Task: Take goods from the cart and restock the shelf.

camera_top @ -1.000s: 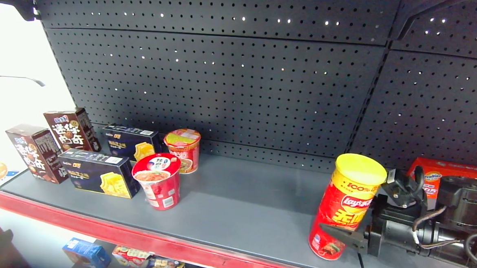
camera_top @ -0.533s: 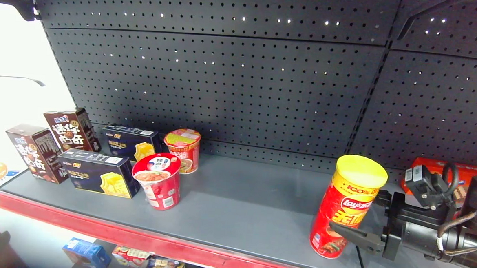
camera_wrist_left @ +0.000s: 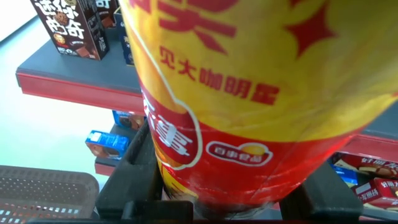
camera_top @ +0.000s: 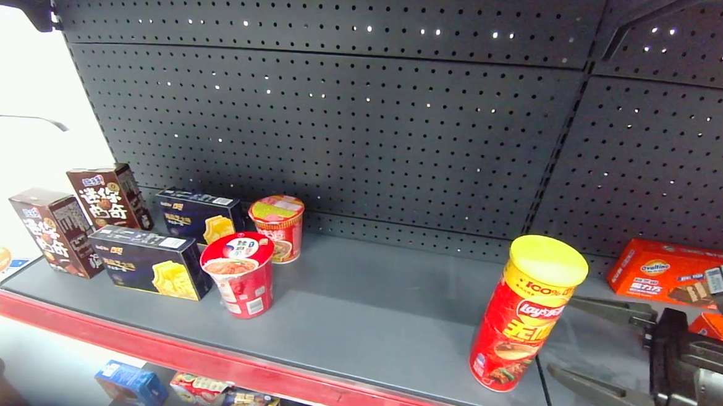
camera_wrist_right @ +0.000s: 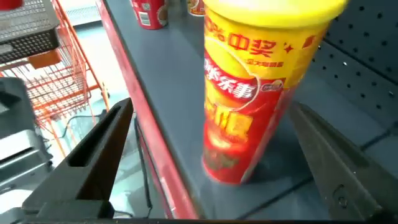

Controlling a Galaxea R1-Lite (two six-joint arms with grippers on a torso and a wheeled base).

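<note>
The chip can (camera_top: pixel 528 314) stands upright on the shelf (camera_top: pixel 361 327), close to its front edge. Well to the can's left stand the front noodle cup (camera_top: pixel 240 275) and, behind that, the rear noodle cup (camera_top: pixel 278 226). Farther left of the can lie the front flat box (camera_top: pixel 148 261) and the rear flat box (camera_top: pixel 200 215), then the front upright box (camera_top: pixel 57 230) and the rear upright box (camera_top: pixel 109 196). Right of the can and behind it lies a low box (camera_top: pixel 667 271) (near the pegboard (camera_top: pixel 340 134)). Just right of the can is the right gripper (camera_top: pixel 562 335), fingers spread, touching nothing. Out in front of the can's shelf, the left gripper (camera_wrist_left: pixel 231 186) clasps a second can (camera_wrist_left: pixel 249 93).
</note>
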